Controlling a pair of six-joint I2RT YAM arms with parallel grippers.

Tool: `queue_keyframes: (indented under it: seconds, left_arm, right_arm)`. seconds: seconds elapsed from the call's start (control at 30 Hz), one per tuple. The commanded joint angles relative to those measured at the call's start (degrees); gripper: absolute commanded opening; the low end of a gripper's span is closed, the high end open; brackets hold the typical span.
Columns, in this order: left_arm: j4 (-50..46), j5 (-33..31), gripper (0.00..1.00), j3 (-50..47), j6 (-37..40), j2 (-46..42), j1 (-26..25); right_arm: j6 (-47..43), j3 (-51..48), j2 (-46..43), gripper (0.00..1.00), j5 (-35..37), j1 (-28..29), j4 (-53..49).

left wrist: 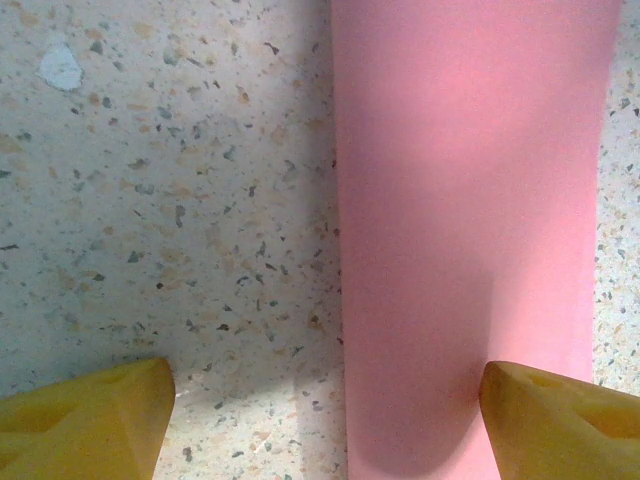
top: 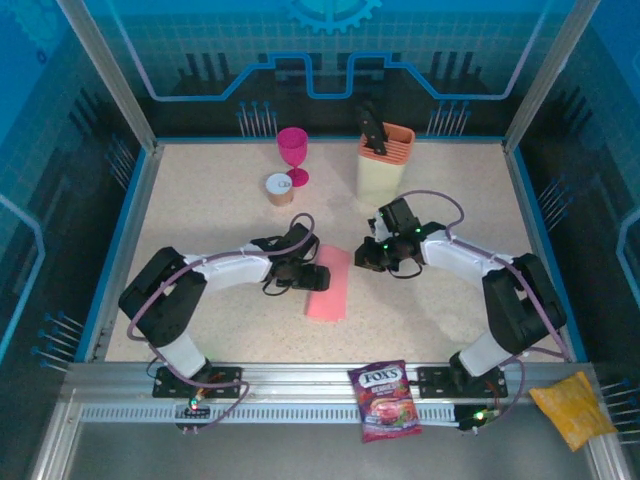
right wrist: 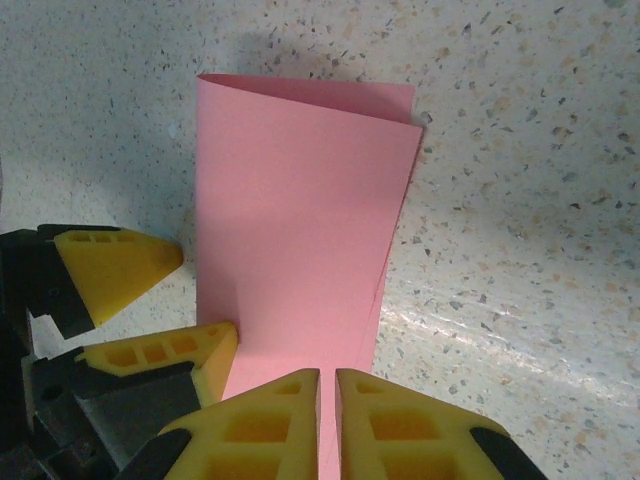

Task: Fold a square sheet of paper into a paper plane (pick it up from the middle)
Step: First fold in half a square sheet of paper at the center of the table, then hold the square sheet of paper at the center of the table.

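The square sheet of paper [top: 330,295] is salmon-pink and lies folded in half as a long strip on the speckled table. In the right wrist view the sheet [right wrist: 300,200] runs away from my right gripper [right wrist: 328,380], and its two layers gape slightly at the far end. The right gripper [top: 356,260] has its yellow fingers almost together, with the sheet lying below them, not between them. My left gripper [top: 318,272] stands open at the sheet's left side. In its own view the left gripper [left wrist: 325,385] has one fingertip [left wrist: 540,400] over the sheet [left wrist: 470,200] and the other over bare table.
At the back stand a magenta goblet [top: 293,152], a small round cup [top: 278,188] and a beige holder [top: 385,165] with orange pieces. A purple candy bag [top: 383,400] and a yellow bag [top: 572,405] lie on the near metal rail. Blue walls ring the table.
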Motion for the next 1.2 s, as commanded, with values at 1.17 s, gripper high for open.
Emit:
queue_keyframes:
  seconds: [1.17]
  left_arm:
    - [-0.35,-0.11,0.82,0.55,-8.57,1.15,-0.67]
  right_arm:
    - [-0.56,-0.57,2.44,0.11,-2.87,0.86,1.57]
